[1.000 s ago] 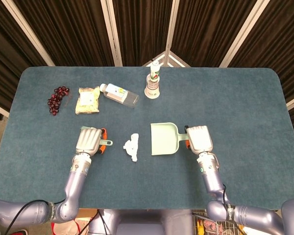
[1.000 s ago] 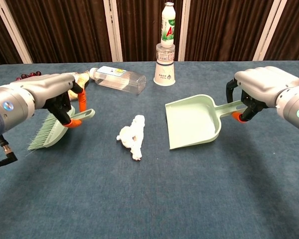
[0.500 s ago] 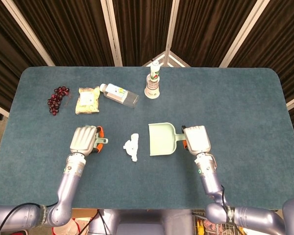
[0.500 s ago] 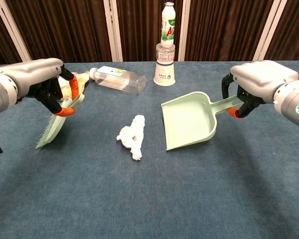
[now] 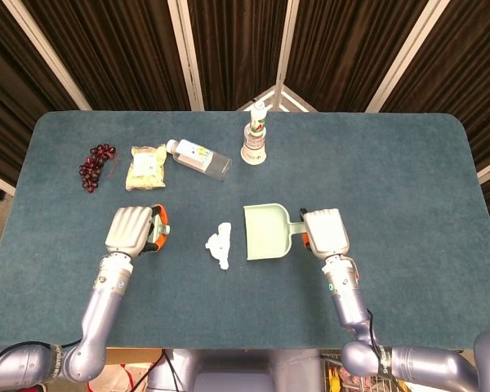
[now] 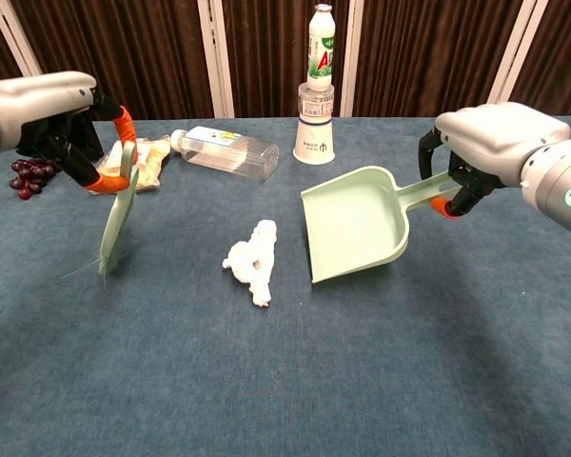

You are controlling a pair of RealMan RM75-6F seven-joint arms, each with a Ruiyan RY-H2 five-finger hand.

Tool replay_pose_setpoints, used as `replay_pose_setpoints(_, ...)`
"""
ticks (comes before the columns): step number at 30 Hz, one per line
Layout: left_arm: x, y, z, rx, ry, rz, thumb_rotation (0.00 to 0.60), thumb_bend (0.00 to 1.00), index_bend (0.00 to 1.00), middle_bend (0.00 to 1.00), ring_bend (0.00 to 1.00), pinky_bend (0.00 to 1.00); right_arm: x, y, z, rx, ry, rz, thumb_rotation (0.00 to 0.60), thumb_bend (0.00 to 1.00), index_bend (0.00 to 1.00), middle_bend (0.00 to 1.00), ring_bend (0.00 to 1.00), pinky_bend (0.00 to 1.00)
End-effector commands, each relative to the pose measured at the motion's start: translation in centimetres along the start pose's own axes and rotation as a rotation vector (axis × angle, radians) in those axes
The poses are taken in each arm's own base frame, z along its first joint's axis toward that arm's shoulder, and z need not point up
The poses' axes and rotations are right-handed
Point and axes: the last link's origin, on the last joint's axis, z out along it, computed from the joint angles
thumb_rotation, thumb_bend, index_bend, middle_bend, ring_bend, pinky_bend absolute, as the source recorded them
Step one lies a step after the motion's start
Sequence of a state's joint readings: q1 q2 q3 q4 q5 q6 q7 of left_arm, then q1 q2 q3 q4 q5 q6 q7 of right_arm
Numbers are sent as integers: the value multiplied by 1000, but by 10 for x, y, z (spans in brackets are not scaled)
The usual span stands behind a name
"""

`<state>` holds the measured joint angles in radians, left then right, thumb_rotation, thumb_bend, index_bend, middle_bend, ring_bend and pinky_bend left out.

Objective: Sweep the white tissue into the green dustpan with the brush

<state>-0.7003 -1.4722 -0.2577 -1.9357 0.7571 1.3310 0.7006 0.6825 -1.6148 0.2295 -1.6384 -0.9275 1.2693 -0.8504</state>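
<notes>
1. The white tissue [image 6: 252, 260] lay crumpled on the blue table [image 6: 362, 381], between the two hands and just left of the green dustpan [image 6: 354, 221]. It looked very light and soft, so a brush stroke could roll or flick it instead of sliding it; a low, slow push from its left side seems the safest way to move it.
2. The left hand [image 6: 52, 109] was closed round the handle of the brush [image 6: 117, 219], which hung nearly upright with its bristles pointing down at the table. The handle is the right place to hold it, since the bristles will bend.
3. The right hand [image 6: 490, 138] gripped the dustpan's handle, with the pan's mouth tipped down toward the tissue and its front edge at or near the table.
4. Compared with a second earlier, the brush had been lifted from a flat, low position to this upright one, and the left hand had moved further left and higher.
5. The dustpan had edged closer to the tissue; the tissue itself had not moved.
6. Grapes [image 5: 95, 166], a snack packet [image 5: 147, 167], a lying clear bottle [image 5: 199, 158] and a drink bottle standing on a cup [image 5: 255, 135] sat well behind.
</notes>
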Motion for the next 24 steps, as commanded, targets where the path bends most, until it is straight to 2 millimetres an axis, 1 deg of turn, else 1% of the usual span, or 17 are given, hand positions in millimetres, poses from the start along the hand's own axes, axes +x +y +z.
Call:
replay_pose_setpoints(1, 4, 1, -3, -7, -1, -21, 600, 642, 775, 1000, 975, 955, 3, 0, 0, 1, 6, -2, 600, 384, 600, 943, 916, 871)
replay_pose_setpoints(6, 9, 2, -9, -6, -14, -74, 600, 642, 776, 1000, 978, 961, 5, -1, 0, 3, 5, -1, 600, 384, 600, 942, 916, 871)
replay_pose_setpoints(13, 9, 7, -12, 18, -64, -170, 600, 642, 775, 1000, 978, 962, 8, -2, 1, 5, 11, -6, 600, 385, 600, 943, 916, 871)
replay_pose_setpoints(18, 3, 14, -12, 28, -100, -242, 600, 643, 772, 1000, 979, 965, 8, -1, 3, -1, 5, -14, 600, 384, 600, 943, 916, 871)
replay_pose_setpoints(24, 4, 29, -11, -2, -93, -299, 600, 643, 772, 1000, 979, 965, 8, 1, 3, -6, 5, -16, 600, 385, 600, 943, 916, 871)
